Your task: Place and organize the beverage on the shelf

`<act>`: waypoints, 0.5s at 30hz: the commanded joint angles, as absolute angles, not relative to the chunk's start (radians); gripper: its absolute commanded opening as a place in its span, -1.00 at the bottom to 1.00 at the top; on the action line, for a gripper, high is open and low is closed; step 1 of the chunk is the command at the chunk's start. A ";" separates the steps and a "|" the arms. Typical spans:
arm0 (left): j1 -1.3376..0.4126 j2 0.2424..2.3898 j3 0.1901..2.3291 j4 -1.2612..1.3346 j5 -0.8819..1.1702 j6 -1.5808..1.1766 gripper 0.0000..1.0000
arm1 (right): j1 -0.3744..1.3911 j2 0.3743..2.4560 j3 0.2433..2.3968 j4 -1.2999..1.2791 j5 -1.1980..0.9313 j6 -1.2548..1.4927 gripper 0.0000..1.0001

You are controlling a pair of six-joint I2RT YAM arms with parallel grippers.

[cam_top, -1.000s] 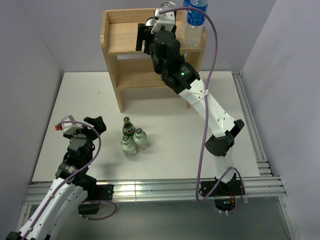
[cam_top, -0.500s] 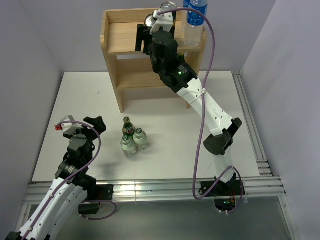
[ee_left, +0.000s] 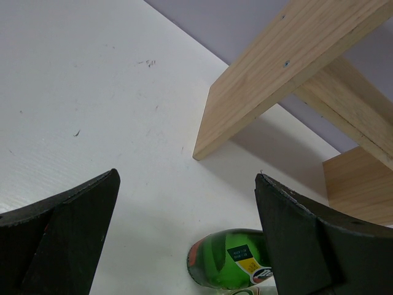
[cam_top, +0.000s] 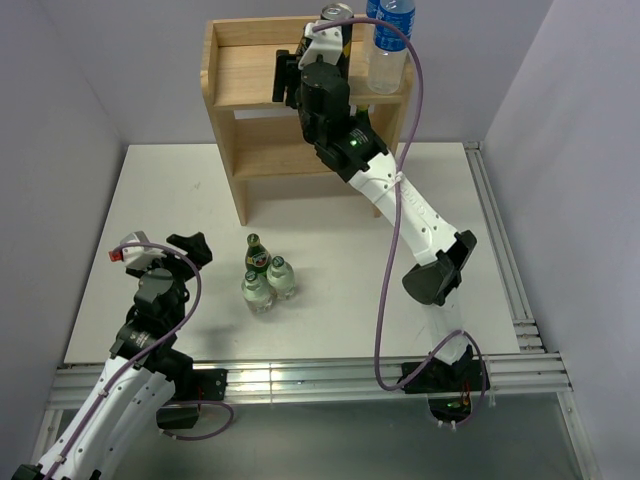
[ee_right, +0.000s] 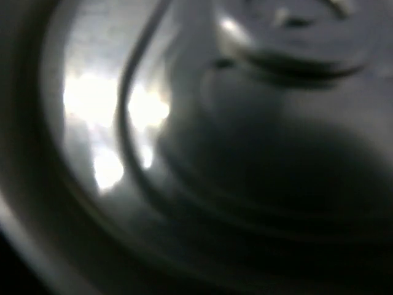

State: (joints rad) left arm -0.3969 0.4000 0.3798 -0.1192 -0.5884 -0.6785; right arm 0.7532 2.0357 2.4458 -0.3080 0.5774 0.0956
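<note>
Left gripper [ee_left: 185, 179]: fingers spread wide, empty, above white table [cam_top: 150, 200]. To its right, green glass bottle [cam_top: 256, 254] stands touching two clear plastic bottles [cam_top: 259, 291], in front of pale wooden two-board shelf [cam_top: 240, 70]. Right gripper [cam_top: 325, 35] at upper board by black metal can [cam_top: 337, 12]; finger state hidden, cannot tell. Clear blue-labelled water bottle [cam_top: 388, 45] upright on board's right end.

White flat surface [cam_top: 150, 200]: pale wooden two-board shelf [cam_top: 250, 75] at far edge; green glass bottle [cam_top: 256, 255] and two clear plastic bottles [cam_top: 283, 276] clustered toward near edge.
</note>
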 commanded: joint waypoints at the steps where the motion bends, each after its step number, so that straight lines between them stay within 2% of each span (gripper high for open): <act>1: -0.400 0.397 0.370 -0.106 -0.581 -0.693 0.99 | 0.741 2.052 2.451 -0.264 0.560 0.109 0.51; 15: -0.400 0.400 0.370 -0.101 -0.578 -0.695 0.99 | 0.729 2.079 2.456 -0.255 0.548 0.118 0.40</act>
State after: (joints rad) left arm -0.3969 0.4030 0.3798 -0.1184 -0.5877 -0.6834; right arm 0.7364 2.0708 2.4458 -0.2993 0.5529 0.1089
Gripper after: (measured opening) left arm 0.993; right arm 0.702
